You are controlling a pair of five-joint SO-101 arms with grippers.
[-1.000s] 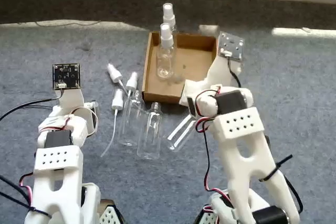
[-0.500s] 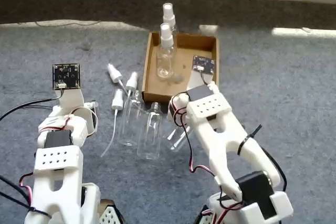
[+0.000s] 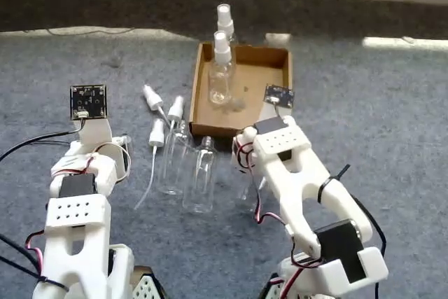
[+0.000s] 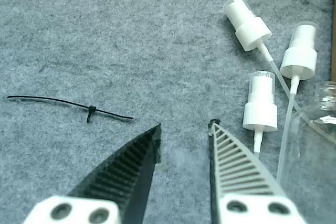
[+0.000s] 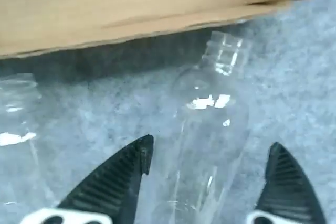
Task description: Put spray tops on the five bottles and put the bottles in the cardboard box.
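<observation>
Right tool (image 5: 210, 148): wide open, gripping nothing. Its jaws sit either side of a clear uncapped bottle (image 5: 212, 108) lying on the table (image 3: 378, 103), neck towards the near wall of the cardboard box (image 3: 204, 96). There's a gap on both sides, so no contact that I can see

Left tool (image 4: 185, 128): open with a moderate gap, empty. Tips are over bare grey table cover, between a black zip tie (image 4: 79, 109) and the nearest spray top (image 4: 261, 103)

Right arm (image 3: 301, 173): stretched forward and pitched down, wrist low just short of the box. Left arm (image 3: 80, 187): folded back near its base, wrist aimed down at the table

Count:
- 5 bottles
- 3 uncapped, lying in front of the box: the one between my right jaws, a second uncapped bottle (image 3: 199, 173) beside it, and a third uncapped bottle (image 3: 171, 159) next to that
- 2 capped, both upright: a capped bottle (image 3: 221, 71) in the box and the other capped bottle (image 3: 225, 17) behind it at the far wall, can't tell if that one is inside
- 3 loose tops on the table: the nearest one, a second spray top (image 4: 302, 51) and a third spray top (image 4: 247, 22)
- 1 box
</observation>
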